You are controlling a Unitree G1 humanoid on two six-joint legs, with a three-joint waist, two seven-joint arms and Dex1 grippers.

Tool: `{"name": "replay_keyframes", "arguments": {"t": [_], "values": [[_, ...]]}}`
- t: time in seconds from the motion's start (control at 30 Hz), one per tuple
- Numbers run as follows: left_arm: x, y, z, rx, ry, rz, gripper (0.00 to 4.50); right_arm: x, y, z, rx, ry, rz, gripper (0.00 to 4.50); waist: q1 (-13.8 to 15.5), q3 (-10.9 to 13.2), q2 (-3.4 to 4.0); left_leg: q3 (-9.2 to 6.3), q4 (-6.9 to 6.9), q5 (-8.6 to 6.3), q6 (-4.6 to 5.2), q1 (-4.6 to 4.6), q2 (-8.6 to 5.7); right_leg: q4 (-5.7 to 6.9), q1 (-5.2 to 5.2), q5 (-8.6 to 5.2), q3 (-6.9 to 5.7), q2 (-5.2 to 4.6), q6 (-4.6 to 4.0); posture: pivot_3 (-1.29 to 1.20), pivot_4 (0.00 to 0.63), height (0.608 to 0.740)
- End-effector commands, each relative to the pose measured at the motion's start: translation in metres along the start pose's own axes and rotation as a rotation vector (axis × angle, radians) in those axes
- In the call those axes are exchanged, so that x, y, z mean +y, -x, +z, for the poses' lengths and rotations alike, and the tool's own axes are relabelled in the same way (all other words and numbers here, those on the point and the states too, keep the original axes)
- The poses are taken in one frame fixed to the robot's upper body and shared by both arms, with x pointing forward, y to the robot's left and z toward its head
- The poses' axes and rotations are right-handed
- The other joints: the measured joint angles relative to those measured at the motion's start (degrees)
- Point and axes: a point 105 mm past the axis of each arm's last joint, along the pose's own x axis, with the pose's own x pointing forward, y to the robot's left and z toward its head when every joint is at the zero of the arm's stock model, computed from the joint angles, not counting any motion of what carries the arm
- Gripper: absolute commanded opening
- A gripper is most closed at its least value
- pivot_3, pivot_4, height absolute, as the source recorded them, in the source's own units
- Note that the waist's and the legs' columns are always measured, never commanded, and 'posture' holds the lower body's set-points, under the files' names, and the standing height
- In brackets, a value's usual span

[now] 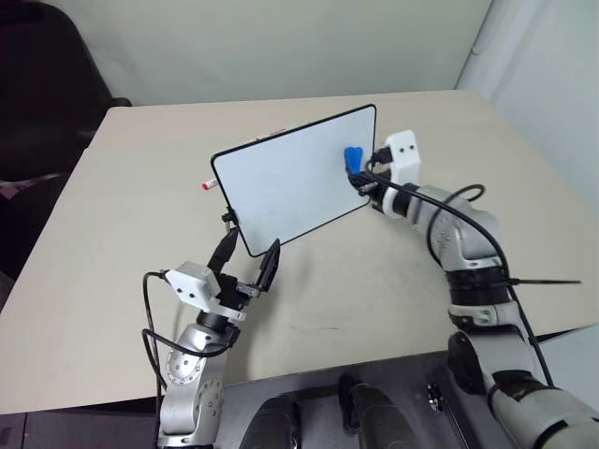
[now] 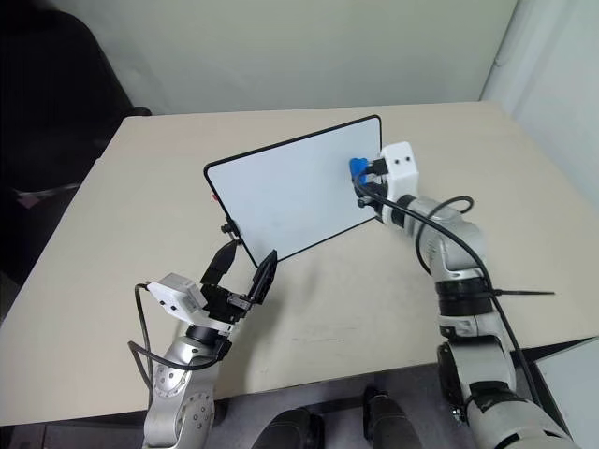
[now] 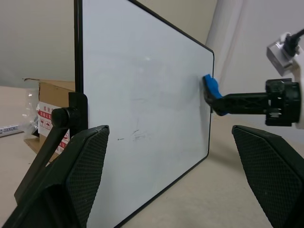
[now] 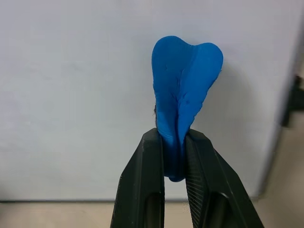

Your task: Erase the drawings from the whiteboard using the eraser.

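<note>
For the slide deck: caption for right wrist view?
Right gripper pinches the blue eraser against the whiteboard.

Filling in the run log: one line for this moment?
right gripper: shut on eraser | eraser against whiteboard | left gripper: open at board's lower edge

Past the left gripper (image 3: 156, 185), behind the whiteboard's (image 3: 142, 95) framed edge, a brown cardboard box (image 3: 50, 95) carries a white label (image 3: 46, 124) with red print, too small to make out. A white strip (image 3: 9, 129) lying beside the box has dark lettering that also cannot be read. No other text, brand, number or sign is legible.
</note>
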Motion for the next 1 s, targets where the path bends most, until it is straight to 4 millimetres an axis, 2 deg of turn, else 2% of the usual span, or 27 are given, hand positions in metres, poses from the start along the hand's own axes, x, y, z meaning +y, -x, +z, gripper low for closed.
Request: {"name": "replay_keyframes", "arguments": {"t": [0.03, 0.2, 0.4, 0.5, 0.6, 0.73, 0.8, 0.87, 1.0], "values": [[-0.006, -0.002, 0.005, -0.024, 0.005, -0.019, 4.50, 0.009, 0.033, 0.002, 0.044, 0.048, 0.057, 0.31, 0.24, 0.00, 0.00, 0.00, 0.00, -0.01, 0.01, -0.01, 0.00, -0.01, 0.02, -0.03, 0.00, 0.00, 0.01, 0.00, 0.150, 0.740], [-0.010, -0.003, 0.003, -0.021, 0.012, -0.027, 4.50, 0.006, 0.064, -0.041, 0.288, 0.052, 0.024, 0.31, 0.17, 0.00, -0.01, 0.22, 0.01, -0.01, -0.03, 0.07, 0.00, -0.06, 0.11, -0.37, 0.06, -0.03, 0.43, 0.00, 0.150, 0.740], [-0.016, -0.006, 0.000, -0.015, 0.033, -0.057, 4.50, 0.007, 0.077, -0.079, 0.394, 0.022, 0.019, 0.31, 0.16, 0.00, 0.00, 0.35, 0.02, -0.15, 0.24, 0.20, 0.00, -0.05, 0.18, -0.40, 0.13, -0.05, 0.65, 0.00, 0.150, 0.740], [-0.018, -0.007, -0.001, -0.012, 0.039, -0.069, 4.50, 0.003, 0.079, -0.089, 0.412, 0.052, -0.002, 1.34, 0.15, 0.00, 0.00, 0.39, 0.04, -0.10, 0.29, 0.34, 0.00, -0.05, 0.32, -0.36, 0.15, -0.06, 0.64, 0.00, 0.150, 0.740], [-0.020, -0.009, -0.003, -0.009, 0.041, -0.078, 4.50, 0.000, 0.079, -0.084, 0.377, 0.051, -0.019, 2.38, 0.10, 0.00, 0.00, 0.40, 0.04, -0.09, 0.29, 0.54, -0.01, -0.06, 0.52, -0.37, 0.18, -0.06, 0.64, 0.00, 0.150, 0.740], [-0.021, -0.012, -0.005, -0.010, 0.043, -0.086, 4.50, -0.010, 0.079, -0.060, 0.223, 0.101, -0.054, 3.75, 0.06, 0.01, 0.01, 0.40, 0.04, -0.09, 0.30, 0.70, -0.01, -0.11, 0.70, -0.37, 0.20, -0.06, 0.65, 0.00, 0.150, 0.740], [-0.021, -0.014, -0.006, -0.011, 0.043, -0.089, 4.50, -0.010, 0.079, -0.032, 0.043, 0.136, -0.048, 3.75, 0.06, 0.01, 0.01, 0.41, 0.04, -0.10, 0.31, 0.70, -0.02, -0.13, 0.70, -0.37, 0.20, -0.06, 0.65, 0.00, 0.150, 0.740], [-0.022, -0.014, -0.008, -0.011, 0.043, -0.092, 4.50, -0.004, 0.082, -0.016, -0.082, 0.113, -0.002, 3.75, 0.06, 0.01, 0.02, 0.40, 0.04, -0.15, 0.34, 0.70, -0.01, -0.14, 0.70, -0.37, 0.21, -0.06, 0.66, 0.00, 0.150, 0.740], [-0.020, -0.015, -0.010, -0.008, 0.036, -0.085, 4.50, 0.021, 0.084, -0.006, -0.196, 0.097, 0.120, 3.75, 0.06, 0.01, 0.02, 0.40, 0.02, -0.25, 0.40, 0.70, -0.01, -0.13, 0.68, -0.43, 0.20, -0.04, 0.74, 0.00, 0.150, 0.740]]}}
